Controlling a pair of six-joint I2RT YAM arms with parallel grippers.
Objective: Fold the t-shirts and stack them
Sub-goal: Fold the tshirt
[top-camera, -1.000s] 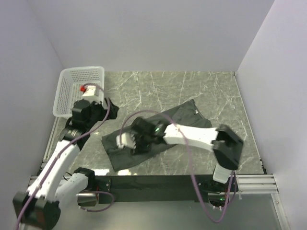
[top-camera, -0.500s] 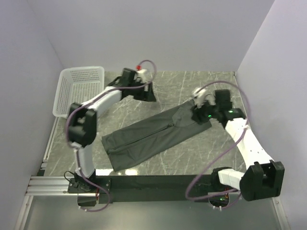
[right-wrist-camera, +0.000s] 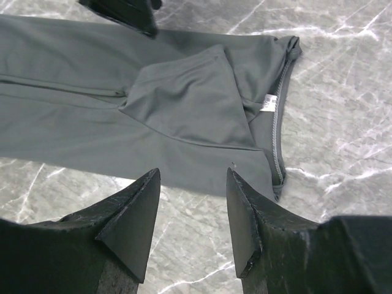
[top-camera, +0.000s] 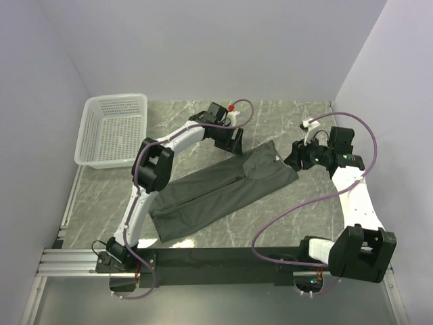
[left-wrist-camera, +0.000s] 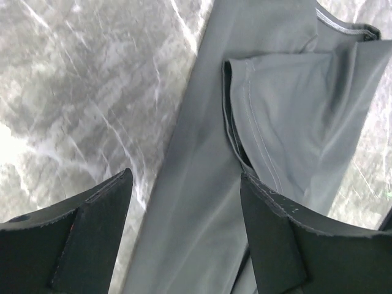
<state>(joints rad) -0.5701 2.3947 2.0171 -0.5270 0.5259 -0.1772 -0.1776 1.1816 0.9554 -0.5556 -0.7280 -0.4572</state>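
One dark charcoal t-shirt [top-camera: 216, 189] lies on the marble table, folded lengthwise into a long diagonal strip with its collar end at the upper right. My left gripper [top-camera: 235, 145] hovers open over the strip's far edge near the folded sleeve [left-wrist-camera: 288, 116], nothing between its fingers [left-wrist-camera: 92, 233]. My right gripper [top-camera: 296, 157] is open just off the collar end. Its fingertips [right-wrist-camera: 236, 184] are over bare marble beside the shirt's edge. The collar with a white label [right-wrist-camera: 267, 105] shows in the right wrist view. Only this one shirt shows.
A white mesh basket [top-camera: 111, 128] stands at the back left by the wall. Grey walls close the table on three sides. The black rail with both arm bases [top-camera: 223, 257] runs along the near edge.
The left arm swung from beside the basket across to the shirt's far edge, its jaws narrowing a little. The right arm moved from the shirt's lower middle to the collar end.
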